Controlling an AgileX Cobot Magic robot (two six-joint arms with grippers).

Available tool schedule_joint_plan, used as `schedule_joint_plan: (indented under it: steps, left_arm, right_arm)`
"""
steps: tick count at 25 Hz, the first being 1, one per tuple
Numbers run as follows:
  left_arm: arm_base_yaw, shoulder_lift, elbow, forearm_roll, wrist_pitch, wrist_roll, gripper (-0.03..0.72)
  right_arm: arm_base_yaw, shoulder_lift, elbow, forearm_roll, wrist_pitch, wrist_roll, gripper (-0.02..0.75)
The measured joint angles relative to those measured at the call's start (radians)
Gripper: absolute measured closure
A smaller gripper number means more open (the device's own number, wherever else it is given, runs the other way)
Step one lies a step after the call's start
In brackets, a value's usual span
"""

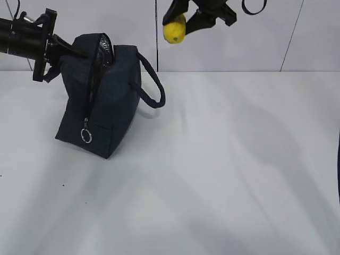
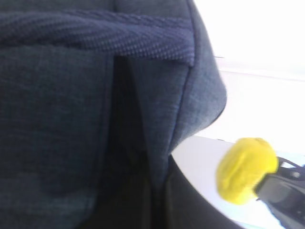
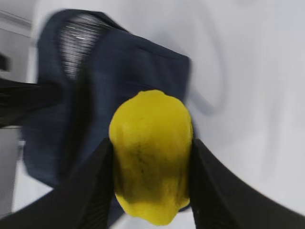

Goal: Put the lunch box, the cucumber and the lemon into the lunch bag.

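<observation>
Exterior cam looks down at a slant from the front, lunch bag [image 1: 103, 95] upper left; left wrist cam is pressed close against the bag's fabric side [image 2: 71, 133]; right wrist cam looks down on the bag [image 3: 119, 86] from above; all three share the bag and the lemon [image 1: 175, 30] beside it.

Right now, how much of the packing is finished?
The lunch box and cucumber are nowhere on the table; they may already be in the lunch bag, though its inside is hidden. In hand: the right pincer grips the lemon in the air, up and to the right of the bag's opening, while the left pincer holds the bag's top edge. Left: dropping the lemon in.
</observation>
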Motion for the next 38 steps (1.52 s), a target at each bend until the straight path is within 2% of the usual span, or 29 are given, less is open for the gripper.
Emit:
schedule_joint_plan:
  steps: [5,21,29,31,36,38]
  left_arm:
    - [-0.044,0.000,0.000,-0.104,-0.002,0.028,0.697]
    - [-0.213,0.019,0.000,-0.420,-0.037,0.056,0.697]
    - [-0.241,0.019,0.000,-0.445,-0.037,0.060,0.697]
    - [-0.241,0.019,0.000,-0.445,-0.037,0.060,0.697]
    - [-0.241,0.019,0.000,-0.445,-0.039,0.060,0.697]
    - [-0.241,0.019,0.000,-0.445,-0.039,0.063,0.697]
  right_arm:
    - [0.000,0.002,-0.034,0.049,0.008,-0.015,0.381]
    - [0.000,0.058,-0.034,0.030,0.016,-0.016,0.382]
    - [0.000,0.096,-0.034,0.022,0.016,-0.016,0.380]
    - [0.000,0.096,-0.034,0.015,0.016,-0.016,0.358]
    - [0.000,0.096,-0.034,-0.008,0.016,-0.016,0.214]
    - [0.000,0.096,-0.034,-0.009,0.016,-0.016,0.188]
